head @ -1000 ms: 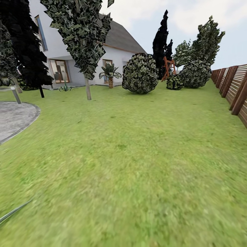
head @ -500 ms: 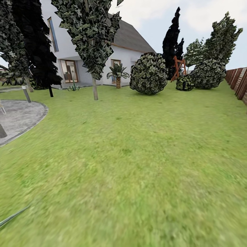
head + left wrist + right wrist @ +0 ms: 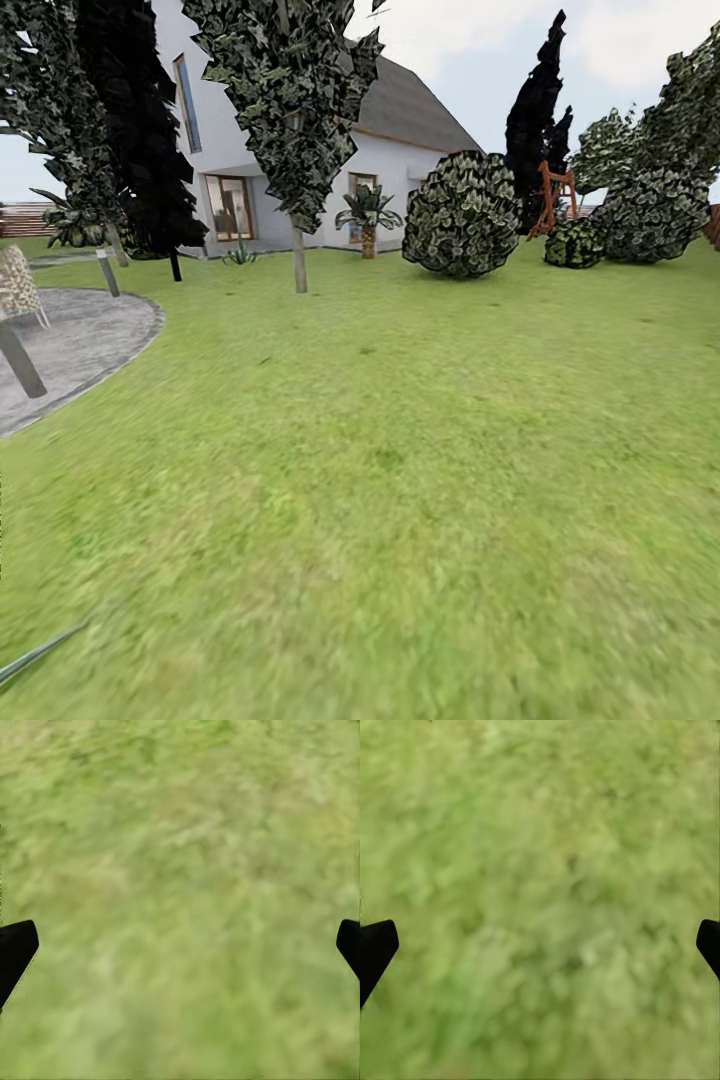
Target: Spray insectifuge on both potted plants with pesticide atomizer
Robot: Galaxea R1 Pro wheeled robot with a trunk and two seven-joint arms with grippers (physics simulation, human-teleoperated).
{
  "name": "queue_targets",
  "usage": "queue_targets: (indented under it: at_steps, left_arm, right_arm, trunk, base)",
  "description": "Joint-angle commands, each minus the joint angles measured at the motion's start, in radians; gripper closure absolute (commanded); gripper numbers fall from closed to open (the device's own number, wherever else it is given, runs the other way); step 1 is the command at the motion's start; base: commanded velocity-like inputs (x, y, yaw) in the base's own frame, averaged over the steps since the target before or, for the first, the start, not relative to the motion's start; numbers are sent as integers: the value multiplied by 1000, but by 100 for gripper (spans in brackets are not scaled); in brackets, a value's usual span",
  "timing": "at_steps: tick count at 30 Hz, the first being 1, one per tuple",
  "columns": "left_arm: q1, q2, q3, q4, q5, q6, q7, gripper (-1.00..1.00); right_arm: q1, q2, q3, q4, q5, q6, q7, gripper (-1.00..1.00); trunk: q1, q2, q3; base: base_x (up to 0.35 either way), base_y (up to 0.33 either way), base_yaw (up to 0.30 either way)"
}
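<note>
The garden (image 3: pixel 400 450) was mostly a broad, mottled green lawn, soft and blurred underfoot. At the left edge lay a round patio (image 3: pixel 90 335) of grey, pebbly paving with a pale curb; a wicker-textured chair (image 3: pixel 18 285) and two short grey posts stood on or beside it. Beyond rose a white house (image 3: pixel 400 160) with a grey sloped roof and brown-framed doors. Tall, ragged, dark-leaved trees (image 3: pixel 290 90) stood before it on thin pale trunks, and a small palm (image 3: pixel 368 215) with a scaly brown trunk stood near the wall. Round, dense shrubs (image 3: pixel 463 213) with speckled foliage filled the middle distance, with an orange wooden frame (image 3: pixel 552 195) partly hidden behind them.

The atomizer and the potted plants were not in sight.

The left hand (image 3: pixel 180 945) hung over bare grass, its black fingertips (image 3: pixel 15 949) spread wide apart with nothing between them. The right hand (image 3: pixel 540 945) likewise stood wide over grass, holding nothing.
</note>
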Motion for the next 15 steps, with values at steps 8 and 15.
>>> queue_targets:
  at_steps: [8, 15]
  left_arm:
    - [-1, 0, 5, 1, 7, -1, -10, -100]
    - [0, 0, 5, 1, 7, -2, -10, -100]
  right_arm:
    - [0, 0, -1, 0, 1, -3, 0, -100]
    - [0, 0, -1, 0, 1, -3, 0, -100]
  trunk:
    - [0, 0, -1]
    - [0, 0, -1]
  base:
    - [339, 0, 143]
    - [339, 0, 143]
